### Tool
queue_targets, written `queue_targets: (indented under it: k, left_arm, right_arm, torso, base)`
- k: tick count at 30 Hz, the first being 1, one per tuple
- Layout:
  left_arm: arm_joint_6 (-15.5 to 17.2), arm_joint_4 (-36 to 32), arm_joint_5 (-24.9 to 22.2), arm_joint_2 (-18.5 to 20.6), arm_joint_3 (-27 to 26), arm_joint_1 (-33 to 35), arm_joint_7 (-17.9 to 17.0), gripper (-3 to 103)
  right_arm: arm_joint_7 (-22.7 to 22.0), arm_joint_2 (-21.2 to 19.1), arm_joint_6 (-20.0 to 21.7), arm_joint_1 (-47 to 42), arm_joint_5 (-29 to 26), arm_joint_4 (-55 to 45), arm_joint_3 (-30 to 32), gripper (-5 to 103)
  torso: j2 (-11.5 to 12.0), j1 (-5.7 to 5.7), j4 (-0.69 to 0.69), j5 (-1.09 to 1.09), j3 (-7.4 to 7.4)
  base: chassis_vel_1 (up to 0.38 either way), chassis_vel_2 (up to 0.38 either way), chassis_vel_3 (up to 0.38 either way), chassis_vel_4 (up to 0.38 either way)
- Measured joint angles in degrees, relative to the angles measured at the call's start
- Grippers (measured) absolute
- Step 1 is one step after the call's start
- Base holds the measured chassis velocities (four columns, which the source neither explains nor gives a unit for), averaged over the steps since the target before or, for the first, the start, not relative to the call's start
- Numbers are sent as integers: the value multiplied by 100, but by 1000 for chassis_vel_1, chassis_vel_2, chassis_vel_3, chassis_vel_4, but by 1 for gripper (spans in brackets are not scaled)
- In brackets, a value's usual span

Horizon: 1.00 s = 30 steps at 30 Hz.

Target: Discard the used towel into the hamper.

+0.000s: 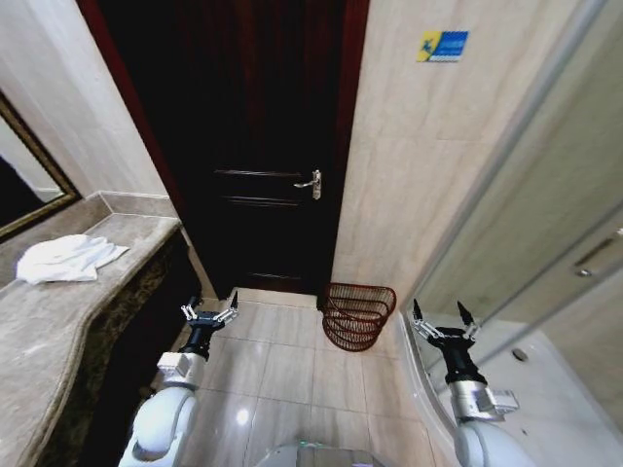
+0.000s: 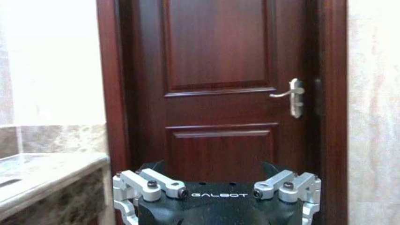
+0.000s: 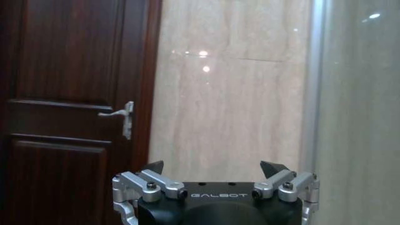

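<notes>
A crumpled white towel (image 1: 66,259) lies on the marble counter (image 1: 39,341) at the far left. The hamper (image 1: 356,314), a dark reddish-brown wire basket, stands on the floor against the tiled wall beside the door. My left gripper (image 1: 208,312) hangs open over the floor beside the counter front, well below and right of the towel. My right gripper (image 1: 440,317) is open too, to the right of the hamper by the glass partition. Both hold nothing. In the wrist views each gripper (image 2: 216,166) (image 3: 216,166) faces the door and wall with spread fingertips.
A dark wooden door (image 1: 258,146) with a lever handle (image 1: 311,183) stands shut straight ahead. A mirror (image 1: 24,190) hangs above the counter. A glass shower partition (image 1: 545,253) closes off the right side. Pale floor tiles (image 1: 282,365) lie between the arms.
</notes>
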<state>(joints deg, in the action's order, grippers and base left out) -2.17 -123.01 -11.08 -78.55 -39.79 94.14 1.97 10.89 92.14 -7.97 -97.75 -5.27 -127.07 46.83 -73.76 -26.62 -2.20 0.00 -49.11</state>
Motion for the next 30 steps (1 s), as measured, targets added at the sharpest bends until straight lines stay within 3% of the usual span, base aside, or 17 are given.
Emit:
queue_targets:
  k: [30]
  left_arm:
    - [-87, 15, 72, -45, 11, 12, 0, 100]
  right_arm:
    - [-179, 0, -23, -101, 21, 37, 14, 100]
  torso:
    - [-1, 3, 0, -1, 1]
  base:
    - [118, 102, 110, 117]
